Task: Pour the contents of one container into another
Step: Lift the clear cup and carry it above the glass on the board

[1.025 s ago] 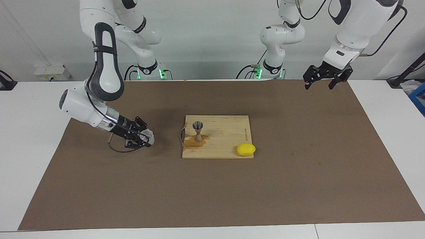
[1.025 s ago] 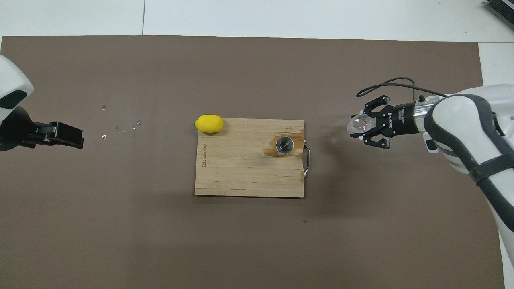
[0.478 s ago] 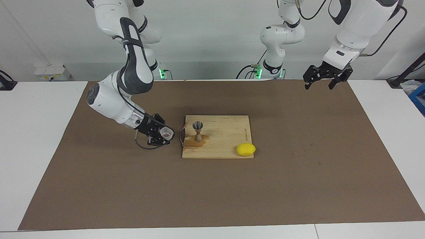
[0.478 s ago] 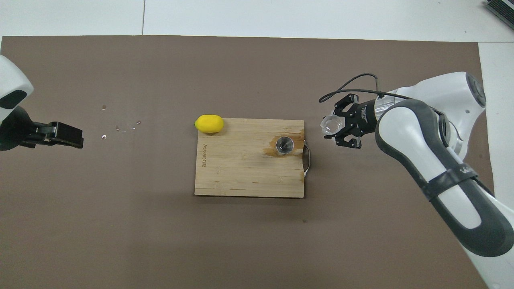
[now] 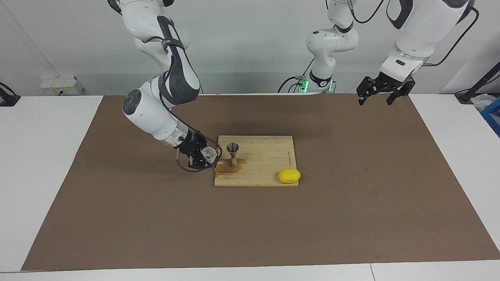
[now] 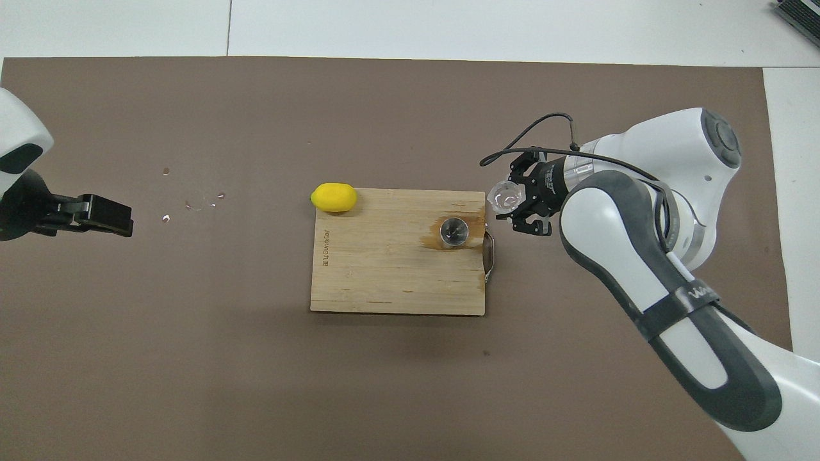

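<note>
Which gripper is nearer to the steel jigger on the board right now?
Right. The right gripper, shut on the clear cup, is just beside the jigger at the cutting board's handle edge. The left gripper waits open, raised at its own end of the table.

- The right gripper (image 5: 206, 157), clamped on the clear cup (image 5: 209, 154), has travelled from over the brown mat (image 5: 117, 218) toward the cutting board (image 5: 265, 156).
- It now hangs over the board's handle (image 6: 490, 250), just beside the jigger (image 5: 233, 154).
- The right arm's elbow stands higher and closer to the board.
</note>
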